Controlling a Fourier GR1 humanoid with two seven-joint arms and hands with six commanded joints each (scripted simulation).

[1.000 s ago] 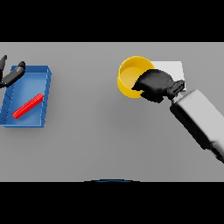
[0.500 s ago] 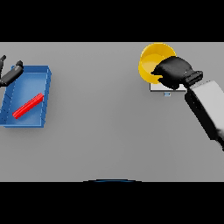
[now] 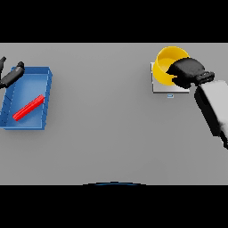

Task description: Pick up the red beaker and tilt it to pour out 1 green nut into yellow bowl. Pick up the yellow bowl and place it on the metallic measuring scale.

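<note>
Table [image 3: 111,133]: grey, holds all items.
Tray [image 3: 46,95]: blue, far left; red beaker [image 3: 28,107] lies flat inside.
Scale [image 3: 156,87]: metallic, far right.
Bowl [image 3: 165,62]: yellow, over scale.
R hand [image 3: 187,72]: fingers curled on bowl rim.
L hand [image 3: 11,75]: at tray's far corner, fingers relaxed, holds nothing.

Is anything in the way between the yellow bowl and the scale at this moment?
Nothing visible. The right hand grips the yellow bowl over the metallic scale, whose bare edges show no object. Whether the bowl already touches the scale cannot be told from this view.
</note>
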